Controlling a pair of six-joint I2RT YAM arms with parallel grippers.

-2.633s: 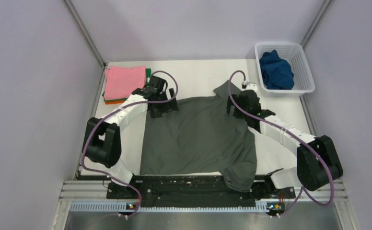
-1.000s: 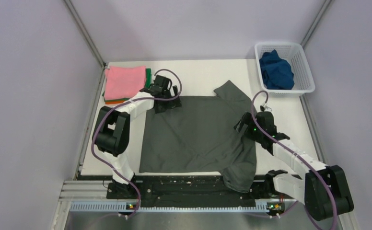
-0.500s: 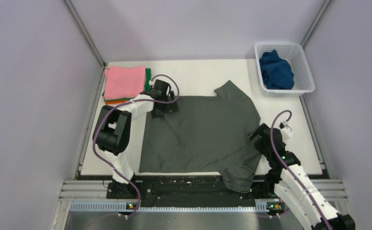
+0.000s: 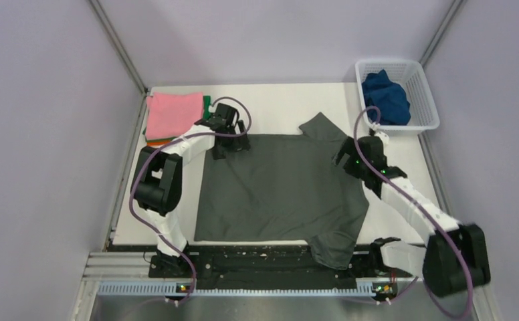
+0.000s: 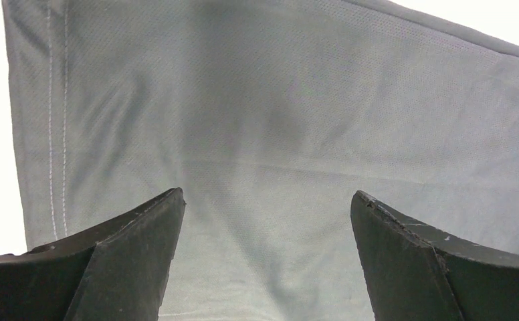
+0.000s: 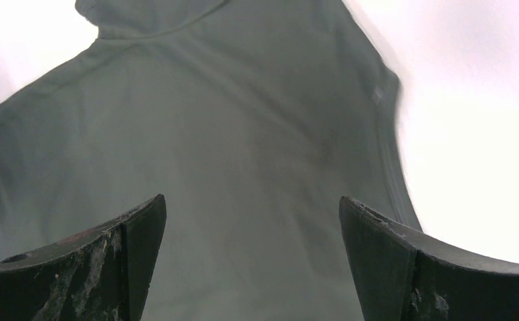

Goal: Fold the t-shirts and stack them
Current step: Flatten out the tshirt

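left gripper [image 5: 267, 195] and right gripper [image 6: 251, 200] (both empty) gape wide over the dark grey t-shirt [image 4: 277, 190].

Far-left corner of dark grey t-shirt [image 4: 277, 187]: covered from above by left gripper [image 4: 229, 142]. Right edge of same shirt: partly covered by right gripper [image 4: 349, 159] and its arm.

Green t-shirt [image 4: 206, 104] and orange t-shirt [image 4: 158, 141]: thin edges only, rest buried under pink t-shirt [image 4: 174, 114].

Dark blue t-shirt [image 4: 385, 97]: crumpled in basket [image 4: 425, 100], lower part screened by mesh wall.

Left wrist view: fingers [image 5: 130, 261] cut off at bottom edge; cloth cut off at top and right.

Right wrist view: blurred throughout, right-hand cloth edge smeared.

Right elbow joint [image 4: 454, 261]: smeared in top view.
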